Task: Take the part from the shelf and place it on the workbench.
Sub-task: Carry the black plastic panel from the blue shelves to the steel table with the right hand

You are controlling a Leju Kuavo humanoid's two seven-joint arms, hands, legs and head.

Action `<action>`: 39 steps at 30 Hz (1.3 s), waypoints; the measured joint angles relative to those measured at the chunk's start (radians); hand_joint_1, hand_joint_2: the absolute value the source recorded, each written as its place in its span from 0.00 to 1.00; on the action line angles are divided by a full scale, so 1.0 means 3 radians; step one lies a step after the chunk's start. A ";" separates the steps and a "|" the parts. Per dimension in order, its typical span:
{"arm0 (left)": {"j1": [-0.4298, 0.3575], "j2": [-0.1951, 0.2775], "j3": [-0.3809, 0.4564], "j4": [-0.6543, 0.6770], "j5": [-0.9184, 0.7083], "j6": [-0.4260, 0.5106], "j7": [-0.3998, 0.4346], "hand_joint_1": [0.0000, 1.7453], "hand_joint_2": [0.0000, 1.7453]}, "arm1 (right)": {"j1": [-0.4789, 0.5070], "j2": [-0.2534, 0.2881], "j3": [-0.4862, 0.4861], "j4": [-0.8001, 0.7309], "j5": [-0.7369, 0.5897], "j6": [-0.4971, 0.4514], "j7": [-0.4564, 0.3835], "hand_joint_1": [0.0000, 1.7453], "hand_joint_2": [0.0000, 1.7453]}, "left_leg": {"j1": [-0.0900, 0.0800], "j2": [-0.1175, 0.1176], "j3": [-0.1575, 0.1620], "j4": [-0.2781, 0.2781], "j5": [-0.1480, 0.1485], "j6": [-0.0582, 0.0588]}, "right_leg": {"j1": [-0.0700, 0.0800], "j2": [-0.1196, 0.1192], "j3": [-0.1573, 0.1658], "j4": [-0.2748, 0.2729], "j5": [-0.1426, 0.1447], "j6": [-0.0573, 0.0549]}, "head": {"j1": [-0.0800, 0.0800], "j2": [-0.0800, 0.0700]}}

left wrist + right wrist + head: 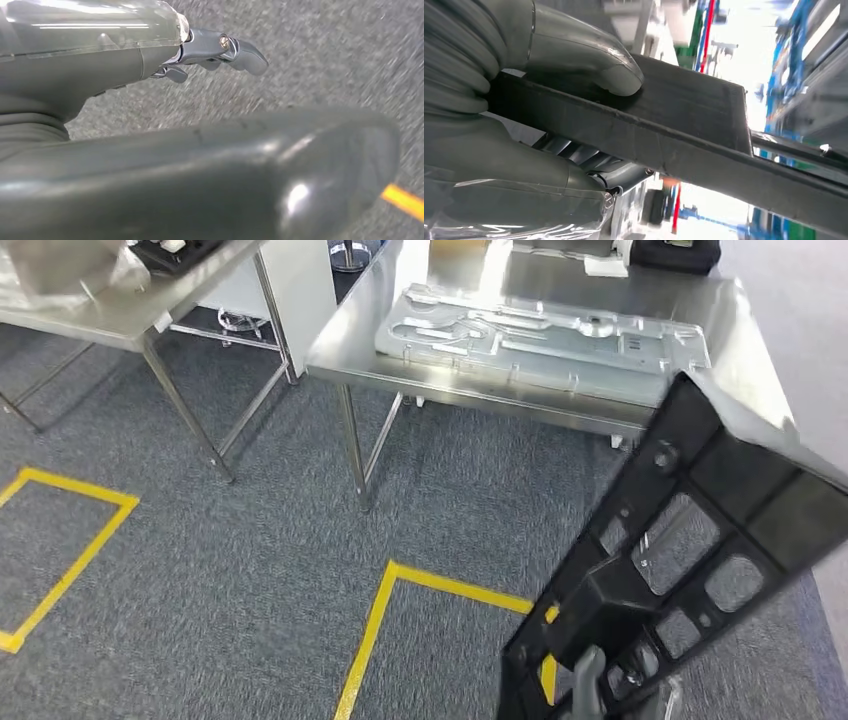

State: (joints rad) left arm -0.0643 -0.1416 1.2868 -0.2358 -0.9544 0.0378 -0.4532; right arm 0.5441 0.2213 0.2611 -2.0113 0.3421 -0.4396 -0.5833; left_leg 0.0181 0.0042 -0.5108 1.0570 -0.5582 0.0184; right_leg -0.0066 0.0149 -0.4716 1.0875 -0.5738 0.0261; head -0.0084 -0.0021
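Gripping the black part (690, 540) tilted upward, right hand (524, 100) clamps its edge; left hand (220, 50) hangs open.

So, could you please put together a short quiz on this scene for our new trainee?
1. True or false: the black frame already lies on the workbench.
2. Which robot hand grips the frame: A) left, B) right, C) both?
3. Fill in: the tape on the floor is ___.

Key: 1. False; the right robot hand holds it in the air, tilted, short of the workbench. 2. B; the left robot hand hangs over the carpet and holds nothing. 3. Yellow.
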 joint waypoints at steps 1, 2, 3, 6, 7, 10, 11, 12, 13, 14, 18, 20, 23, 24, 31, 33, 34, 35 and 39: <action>-0.0005 0.0002 0.0001 0.0000 -0.0007 -0.0004 0.0000 0.00 0.00 | -0.0004 0.0026 -0.0033 -0.0030 0.0079 -0.0128 0.0038 1.00 1.00 | 0.0004 -0.0003 0.0038 -0.0020 0.0006 0.0017 | -0.0004 -0.0007 -0.0072 0.0128 -0.0011 0.0012 | 0.0004 0.0000; -0.0008 0.0005 0.0001 0.0000 -0.0017 -0.0009 0.0001 0.00 0.00 | -0.0006 0.0049 -0.0073 -0.0063 0.0174 -0.0269 0.0079 1.00 1.00 | 0.0006 -0.0003 0.0078 -0.0049 -0.0002 0.0026 | -0.0008 -0.0015 -0.0196 0.0307 -0.0039 0.0019 | 0.0007 0.0000; -0.0005 0.0008 0.0000 0.0000 -0.0033 -0.0017 0.0003 0.00 0.00 | -0.0007 0.0071 -0.0122 -0.0098 0.0272 -0.0416 0.0116 1.00 1.00 | 0.0005 -0.0003 0.0120 -0.0083 -0.0014 0.0033 | -0.0010 -0.0020 -0.0352 0.0500 -0.0087 0.0023 | 0.0011 0.0000; 0.0025 0.0017 -0.0001 0.0000 -0.0087 -0.0047 0.0010 0.00 0.00 | -0.0030 0.0146 -0.0321 -0.0212 0.0476 -0.0756 0.0161 1.00 1.00 | 0.0002 -0.0011 0.0325 -0.0239 -0.0073 0.0033 | -0.0011 -0.0029 -0.0757 0.0764 -0.0341 0.0036 | 0.0011 0.0000; 0.0034 0.0019 -0.0002 0.0000 -0.0103 -0.0056 0.0012 0.00 0.00 | -0.0052 0.0170 -0.0400 -0.0251 0.0498 -0.0813 0.0160 1.00 1.00 | 0.0002 -0.0016 0.0426 -0.0298 -0.0104 0.0030 | -0.0011 -0.0031 -0.0818 0.0678 -0.0375 0.0035 | 0.0012 0.0000; 0.0045 0.0023 -0.0010 0.0001 -0.0148 -0.0080 0.0017 0.00 0.00 | -0.0140 0.0225 -0.0659 -0.0335 0.0532 -0.0866 0.0138 1.00 1.00 | -0.0003 -0.0024 0.0720 -0.0435 -0.0248 -0.0001 | 0.0009 -0.0041 -0.0875 0.0110 0.0260 -0.0021 | 0.0015 0.0000; 0.0039 0.0024 -0.0012 0.0002 -0.0161 -0.0089 0.0018 0.00 0.00 | -0.0174 0.0243 -0.0750 -0.0350 0.0554 -0.0868 0.0127 1.00 1.00 | -0.0009 -0.0027 0.0796 -0.0464 -0.0309 -0.0022 | 0.0025 -0.0042 -0.0873 -0.0008 0.0522 -0.0046 | 0.0014 0.0000; 0.0029 0.0028 -0.0016 0.0002 -0.0173 -0.0096 0.0021 0.00 0.00 | -0.0210 0.0261 -0.0837 -0.0366 0.0583 -0.0868 0.0118 1.00 1.00 | -0.0013 -0.0028 0.0873 -0.0488 -0.0354 -0.0044 | 0.0038 -0.0040 -0.0863 -0.0058 0.0688 -0.0071 | 0.0012 0.0000; 0.0009 0.0032 -0.0021 0.0003 -0.0185 -0.0101 0.0023 0.00 0.00 | -0.0255 0.0278 -0.0917 -0.0383 0.0612 -0.0869 0.0114 1.00 1.00 | -0.0016 -0.0031 0.0923 -0.0477 -0.0357 -0.0068 | 0.0048 -0.0033 -0.0836 -0.0045 0.0692 -0.0091 | 0.0010 0.0000; -0.0013 0.0038 -0.0029 0.0003 -0.0194 -0.0104 0.0026 0.00 0.00 | -0.0306 0.0290 -0.0988 -0.0403 0.0642 -0.0869 0.0115 1.00 1.00 | -0.0016 -0.0032 0.0917 -0.0389 -0.0307 -0.0091 | 0.0044 -0.0022 -0.0787 -0.0035 0.0626 -0.0117 | 0.0009 0.0001; -0.0066 0.0052 -0.0065 0.0003 -0.0235 -0.0110 0.0037 0.00 0.00 | -0.0485 0.0303 -0.1231 -0.0434 0.0760 -0.0869 0.0155 1.00 1.00 | -0.0011 -0.0033 0.0319 0.0591 -0.0130 -0.0138 | 0.0012 -0.0012 -0.0494 -0.0143 0.0441 -0.0191 | -0.0018 0.0001; -0.0053 0.0060 -0.0077 0.0003 -0.0255 -0.0111 0.0044 0.00 0.00 | -0.0563 0.0299 -0.1368 -0.0429 0.0831 -0.0869 0.0209 1.00 1.00 | -0.0012 -0.0033 -0.0025 0.0786 -0.0445 -0.0144 | 0.0011 0.0005 -0.0338 -0.0178 0.0333 -0.0200 | -0.0024 0.0001; -0.0017 0.0077 -0.0090 0.0003 -0.0290 -0.0111 0.0054 0.00 0.00 | -0.0692 0.0275 -0.1571 -0.0408 0.0973 -0.0869 0.0269 1.00 1.00 | -0.0031 -0.0032 -0.0381 0.0612 -0.0707 -0.0111 | 0.0017 0.0034 -0.0099 -0.0192 0.0149 -0.0197 | -0.0025 0.0001; -0.0006 0.0086 -0.0093 0.0003 -0.0300 -0.0112 0.0058 0.00 0.00 | -0.0739 0.0263 -0.1643 -0.0396 0.1027 -0.0869 0.0285 1.00 1.00 | -0.0047 -0.0032 -0.0473 0.0462 -0.0487 -0.0077 | 0.0020 0.0038 -0.0032 -0.0195 0.0084 -0.0194 | -0.0024 0.0001; -0.0011 0.0123 -0.0101 0.0003 -0.0320 -0.0120 0.0069 0.00 0.00 | -0.0960 0.0144 -0.1934 -0.0296 0.1281 -0.0864 0.0444 1.00 1.00 | -0.0102 -0.0075 -0.0406 -0.0048 0.0467 0.0056 | 0.0039 0.0042 0.0078 0.0151 0.0056 -0.0078 | -0.0005 0.0001; -0.0029 0.0124 -0.0103 0.0003 -0.0321 -0.0122 0.0068 0.00 0.00 | -0.0978 0.0112 -0.1936 -0.0280 0.1356 -0.0864 0.0496 1.00 1.00 | -0.0085 -0.0076 -0.0274 -0.0117 0.0405 0.0073 | 0.0021 0.0001 -0.0194 0.0535 0.0073 -0.0038 | 0.0005 0.0001; -0.0030 0.0124 -0.0103 0.0003 -0.0321 -0.0122 0.0069 0.00 0.00 | -0.0980 0.0099 -0.1936 -0.0270 0.1379 -0.0864 0.0517 1.00 1.00 | -0.0078 -0.0077 -0.0208 -0.0140 0.0363 0.0075 | 0.0008 -0.0010 -0.0332 0.0663 -0.0027 -0.0020 | 0.0006 0.0001; -0.0026 0.0123 -0.0103 0.0003 -0.0324 -0.0124 0.0069 0.00 0.00 | -0.0981 0.0089 -0.1936 -0.0259 0.1392 -0.0864 0.0538 1.00 1.00 | -0.0070 -0.0078 -0.0140 -0.0156 0.0317 0.0070 | -0.0006 -0.0013 -0.0452 0.0728 -0.0175 -0.0002 | 0.0007 0.0001; -0.0012 0.0120 -0.0103 0.0003 -0.0340 -0.0127 0.0070 0.00 0.00 | -0.0978 0.0060 -0.1936 -0.0220 0.1400 -0.0864 0.0582 1.00 1.00 | -0.0025 -0.0093 0.0166 -0.0178 0.0080 0.0016 | -0.0056 -0.0039 -0.0694 0.0408 -0.0277 0.0056 | 0.0011 0.0001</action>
State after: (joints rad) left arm -0.0680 -0.1058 1.2558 -0.2348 -1.0562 -0.0004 -0.4322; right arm 0.2506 0.2392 -0.3197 -2.0772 0.7622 -0.6989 -0.4086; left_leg 0.0107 -0.0238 -0.4610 1.0035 -0.5342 0.0233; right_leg -0.0235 0.0033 -0.6798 1.2099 -0.6569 0.0428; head -0.0051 -0.0019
